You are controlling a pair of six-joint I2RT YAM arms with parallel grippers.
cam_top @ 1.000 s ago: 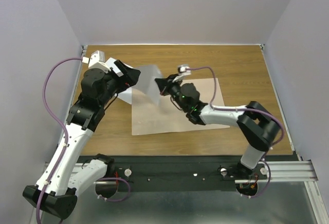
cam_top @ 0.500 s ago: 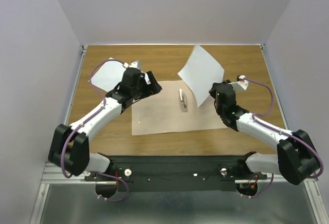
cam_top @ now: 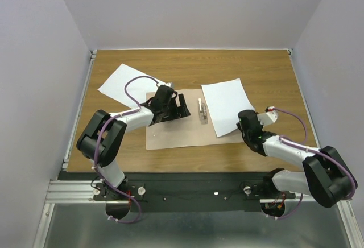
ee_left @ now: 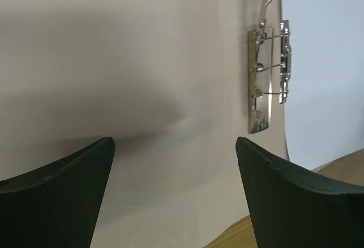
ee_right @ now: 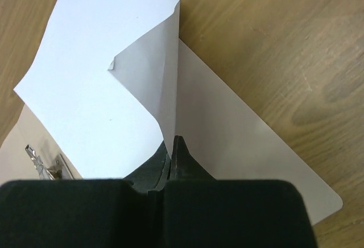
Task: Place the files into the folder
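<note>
The tan folder [cam_top: 182, 133] lies open and flat on the table, its metal clip [cam_top: 201, 110] near the middle. One white file [cam_top: 225, 106] rests on the folder's right half, beside the clip. My right gripper [cam_top: 244, 125] is shut on that file's near right corner. In the right wrist view this file [ee_right: 96, 83] curls up from the pinched jaws [ee_right: 175, 145] over the folder [ee_right: 244, 145]. The other file [cam_top: 124, 81] lies on the table at the far left. My left gripper [cam_top: 183, 107] hangs open and empty, low over the folder [ee_left: 114, 60], left of the clip [ee_left: 267, 71].
Bare wooden table [cam_top: 267, 71] surrounds the folder, with white walls on three sides. Both arm bases sit on the black rail [cam_top: 193, 188] at the near edge.
The right gripper has swung the file from held up in the air down flat onto the folder's right half. The left arm has come down and inward, low over the folder.
</note>
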